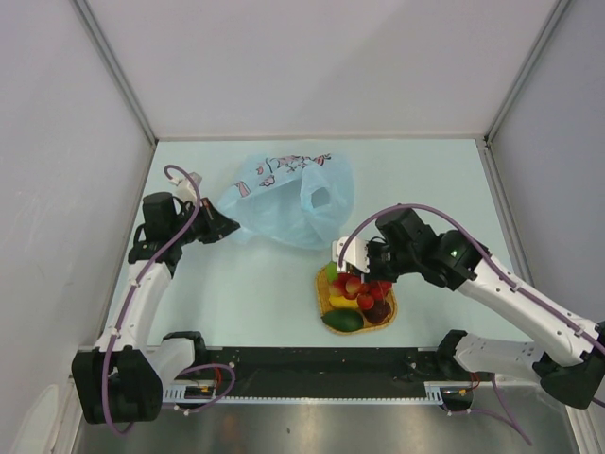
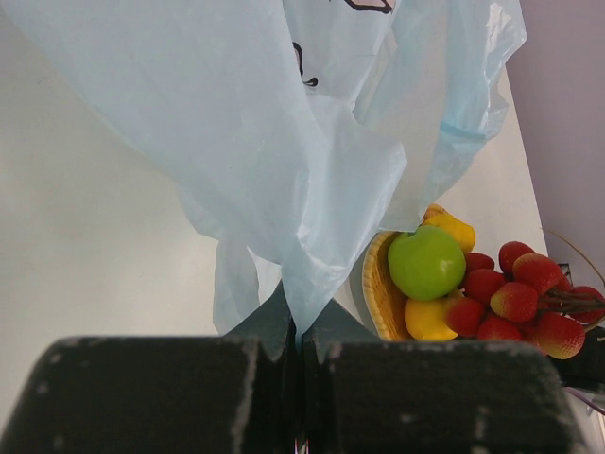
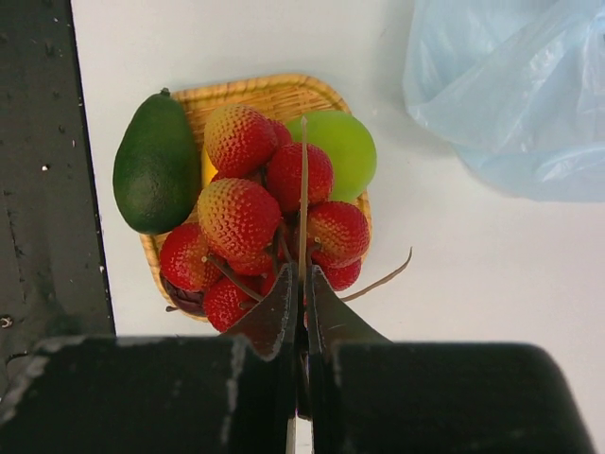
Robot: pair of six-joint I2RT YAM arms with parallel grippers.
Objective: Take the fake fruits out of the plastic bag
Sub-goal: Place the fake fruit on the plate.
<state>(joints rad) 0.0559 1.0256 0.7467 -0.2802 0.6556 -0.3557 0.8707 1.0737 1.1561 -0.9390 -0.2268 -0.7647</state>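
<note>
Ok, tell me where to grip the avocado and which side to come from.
Grip the avocado across its fat middle, coming from above. It lies lengthwise on the tray's edge, with the table on its outer side and the strawberry bunch crowding the inner.

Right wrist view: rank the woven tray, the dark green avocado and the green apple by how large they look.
1. woven tray
2. avocado
3. green apple, though the red fruits hide part of it, so its place below the avocado is unsure.
</note>
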